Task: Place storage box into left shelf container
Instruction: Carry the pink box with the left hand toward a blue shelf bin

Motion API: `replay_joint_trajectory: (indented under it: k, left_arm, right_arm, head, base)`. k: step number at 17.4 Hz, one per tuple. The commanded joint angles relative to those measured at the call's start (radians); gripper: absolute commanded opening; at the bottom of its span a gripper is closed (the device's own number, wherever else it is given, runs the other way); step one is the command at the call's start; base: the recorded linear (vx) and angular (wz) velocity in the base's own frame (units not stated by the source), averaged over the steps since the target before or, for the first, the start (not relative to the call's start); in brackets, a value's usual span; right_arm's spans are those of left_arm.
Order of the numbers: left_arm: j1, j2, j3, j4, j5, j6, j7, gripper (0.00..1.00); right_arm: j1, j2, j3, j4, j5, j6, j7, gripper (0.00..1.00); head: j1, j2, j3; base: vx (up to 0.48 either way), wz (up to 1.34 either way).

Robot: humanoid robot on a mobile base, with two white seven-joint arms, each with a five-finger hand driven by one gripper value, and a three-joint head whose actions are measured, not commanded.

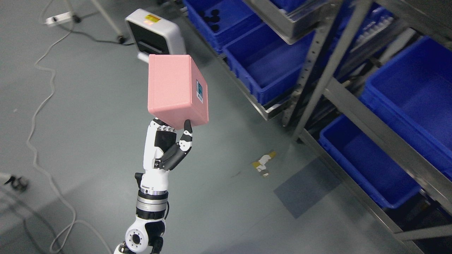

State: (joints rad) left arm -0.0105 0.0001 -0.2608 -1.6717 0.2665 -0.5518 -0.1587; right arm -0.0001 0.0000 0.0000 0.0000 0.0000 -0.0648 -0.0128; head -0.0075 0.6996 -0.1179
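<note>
Bright, even overhead light on my view; soft shadow on the floor (88, 116) lower left; shelf rails (353, 106) slightly blurred.

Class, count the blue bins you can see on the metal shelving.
5: top-left bin, one beside it, large right bin, lower bin, a partial one at top. Others may be hidden.

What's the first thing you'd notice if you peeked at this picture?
A big pink storage box held up in the air by the robot's left hand, near the middle. On the right, a metal shelf full of bright blue bins. A white machine sits on the floor behind the box.
</note>
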Motion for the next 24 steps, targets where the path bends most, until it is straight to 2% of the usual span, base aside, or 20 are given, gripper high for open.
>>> replay_joint_trajectory:
  k: [1,4,7,12,15,20,24]
  left_arm:
    - [0.104,0.017,-0.129,0.035,-0.012,0.007,-0.033,0.02]
    - [0.129,0.017,-0.135,0.111,-0.013,0.007,-0.038,0.02]
    - [0.127,0.017,-0.14,0.13,-0.027,0.012,-0.039,0.02]
    - [0.095,0.017,-0.164,0.177,-0.053,0.07,-0.042,0.02]
    - [0.029,0.017,-0.115,0.198,-0.052,0.137,-0.042,0.02]
    - [-0.1,0.017,0.043,0.257,-0.05,0.251,-0.041,0.02]
    - [-0.247,0.017,0.138,0.419,-0.047,0.297,-0.041,0.03]
  right_arm:
    - [-0.006,-0.017,-0.003,-0.017,-0.002,0.0,-0.001,1.0]
    - [-0.006,-0.017,-0.003,-0.017,-0.002,0.0,-0.001,1.0]
    - [-0.006,-0.017,-0.003,-0.017,-0.002,0.0,0.001,1.0]
    - [-0.006,-0.017,-0.003,-0.017,-0.002,0.0,-0.001,1.0]
    - [-0.006,-0.017,-0.003,-0.017,-0.002,0.0,-0.001,1.0]
    - [-0.006,-0.017,-0.003,-0.017,-0.002,0.0,-0.001,1.0]
    - [-0.006,-0.017,-0.003,-0.017,-0.002,0.0,0.0,1.0]
  head:
    - [0.0,0.0,0.0]
    - [0.0,0.0,0.0]
    - [0.0,0.0,0.0]
    - [0.0,0.0,0.0]
    - [0.0,0.0,0.0]
    - [0.0,0.0,0.0]
    - [0.0,0.0,0.0]
  base:
    - [0.259,-1.11]
    - [0.236,-1.06]
    - [0.211,-1.0]
    - [0.174,-0.79]
    - [0.127,-0.68]
    - [0.095,-0.54]
    - [0.056,-0.32]
